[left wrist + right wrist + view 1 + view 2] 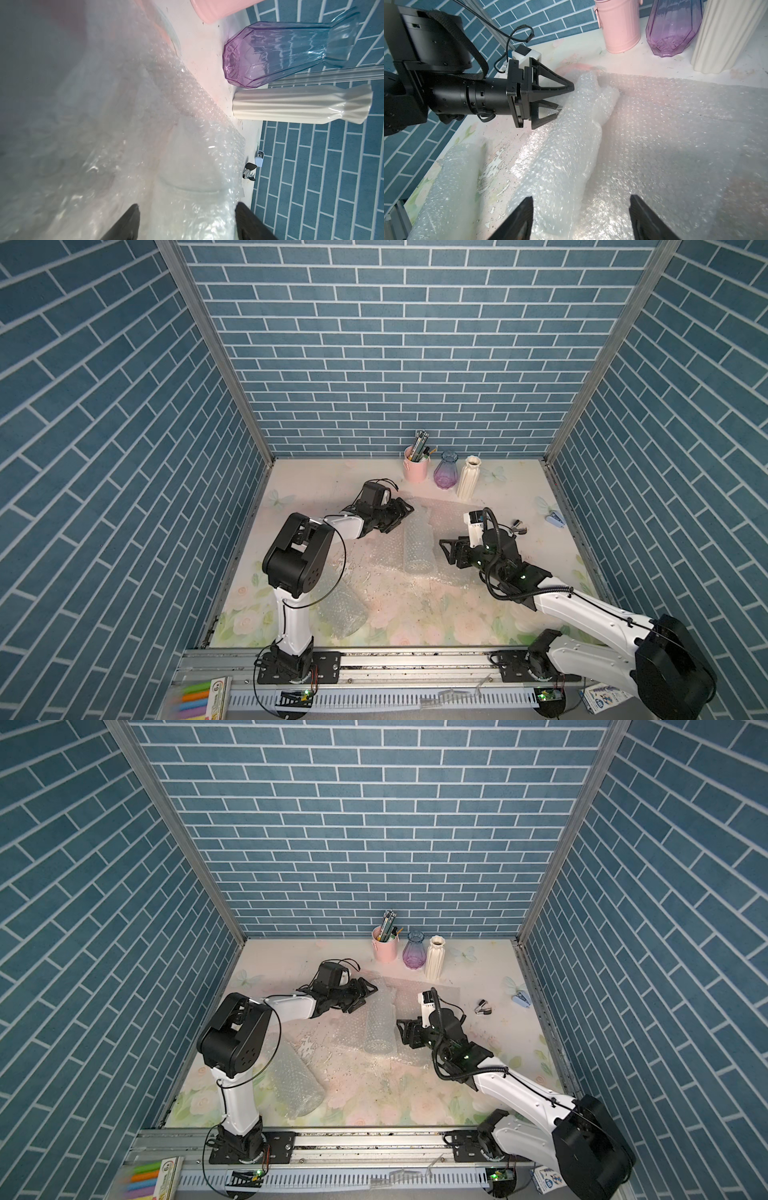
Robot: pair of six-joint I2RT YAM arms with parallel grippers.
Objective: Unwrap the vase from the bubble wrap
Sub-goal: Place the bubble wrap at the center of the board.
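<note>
rolled tube of bubble wrap (417, 543) lying in the middle of the table (415, 614), on a flattened sheet (675, 124) of the same. left gripper (566, 98) at the far end, jaws apart around the tube (squeezing or only straddling: cannot tell). right gripper (446, 551) just beside the near end, jaws wide, holding nothing. farther back: pink cup (415, 472), purple vase (445, 475), white vase (467, 479).

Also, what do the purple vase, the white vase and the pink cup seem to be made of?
Purple vase: glass or clear plastic, glossy; see-through, with bright glints on its facets. White vase: probably glazed ceramic; opaque, ribbed, softly shiny. Pink cup: perhaps painted metal; smooth, even satin sheen.
</note>
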